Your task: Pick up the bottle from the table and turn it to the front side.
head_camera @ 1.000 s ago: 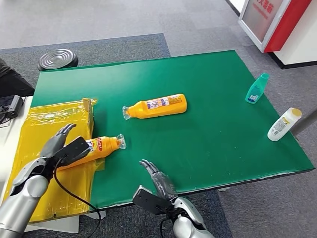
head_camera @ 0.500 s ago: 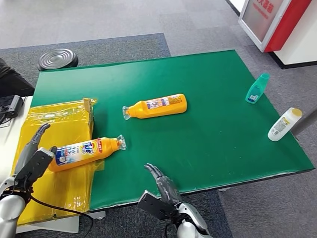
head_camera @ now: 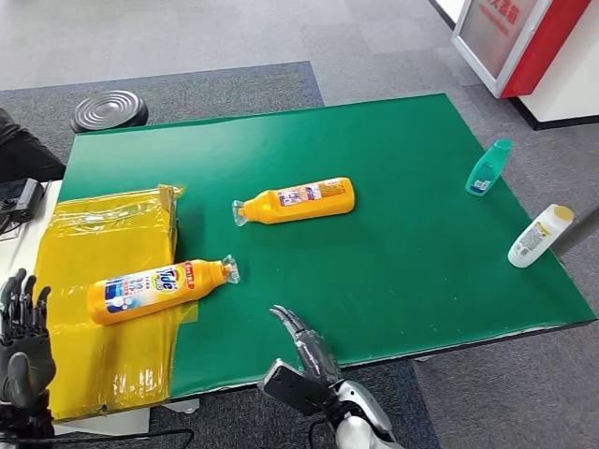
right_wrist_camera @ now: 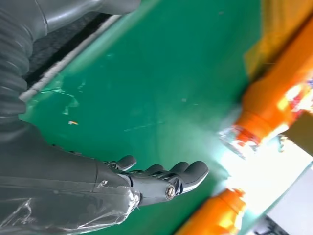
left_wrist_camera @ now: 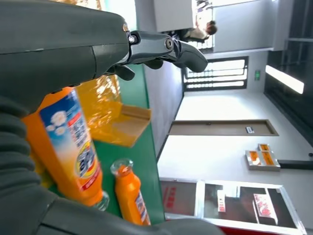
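Green covers the table (head_camera: 396, 187) across the middle of the head view. Lower left of that frame, an orange bottle (head_camera: 159, 286) lies on its side with its printed label facing up, its body resting on the yellow plastic-wrapped box (head_camera: 99, 243) and its clear cap pointing right over the green surface. A second orange bottle (head_camera: 297, 201) lies on its side near the centre, cap to the left. At the right of the frame sit a teal bottle (head_camera: 488, 168) and, lower down, a white bottle (head_camera: 539, 235) near the table edge. The left hand (head_camera: 24, 341) stands at the lower left corner, fingers upright and apart, holding nothing, clear of the bottle. The right hand (head_camera: 305, 346) hovers at the bottom centre over the table's near edge, fingers stretched forward and slightly spread, empty.
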Controlling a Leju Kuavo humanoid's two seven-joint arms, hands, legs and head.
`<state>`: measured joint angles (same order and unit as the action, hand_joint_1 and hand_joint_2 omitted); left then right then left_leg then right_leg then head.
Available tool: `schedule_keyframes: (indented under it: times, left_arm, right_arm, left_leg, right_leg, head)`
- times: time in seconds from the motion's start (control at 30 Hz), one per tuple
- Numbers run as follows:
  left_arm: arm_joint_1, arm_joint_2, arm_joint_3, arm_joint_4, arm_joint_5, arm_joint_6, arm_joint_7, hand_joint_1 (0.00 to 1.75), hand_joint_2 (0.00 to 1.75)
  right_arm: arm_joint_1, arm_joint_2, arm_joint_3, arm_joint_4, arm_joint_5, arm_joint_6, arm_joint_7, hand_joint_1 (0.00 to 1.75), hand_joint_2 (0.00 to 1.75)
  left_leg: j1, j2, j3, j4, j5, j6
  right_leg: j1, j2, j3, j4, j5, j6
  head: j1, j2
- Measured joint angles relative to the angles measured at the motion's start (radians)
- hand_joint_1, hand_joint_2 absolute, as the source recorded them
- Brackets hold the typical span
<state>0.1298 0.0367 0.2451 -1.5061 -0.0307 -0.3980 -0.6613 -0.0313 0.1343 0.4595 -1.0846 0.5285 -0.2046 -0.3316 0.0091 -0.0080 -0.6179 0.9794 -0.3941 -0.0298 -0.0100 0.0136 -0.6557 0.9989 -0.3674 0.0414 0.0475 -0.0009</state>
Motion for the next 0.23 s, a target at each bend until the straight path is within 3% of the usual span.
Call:
schedule_keyframes:
  times: [0.1, 0.23]
  left_arm:
    - [0.013, -0.048, 0.061, 0.042, -0.032, -0.074, -0.004, 0.00, 1.75]
    - [0.033, -0.075, 0.073, 0.067, -0.046, -0.096, -0.004, 0.00, 1.75]
  right_arm:
    - [0.006, -0.002, 0.000, -0.030, -0.046, 0.033, -0.040, 0.00, 1.75]
    - [0.025, -0.009, 0.000, -0.081, -0.114, 0.090, -0.095, 0.00, 1.75]
  left_leg:
    - [0.000, 0.000, 0.000, 0.000, 0.000, 0.000]
    - [0.000, 0.000, 0.000, 0.000, 0.000, 0.000]
  right_leg:
    - [0.000, 0.000, 0.000, 0.000, 0.000, -0.001]
    - [0.000, 0.000, 0.000, 0.000, 0.000, -0.001]
  head:
    - [0.000, 0.000]
    - [0.000, 0.000]
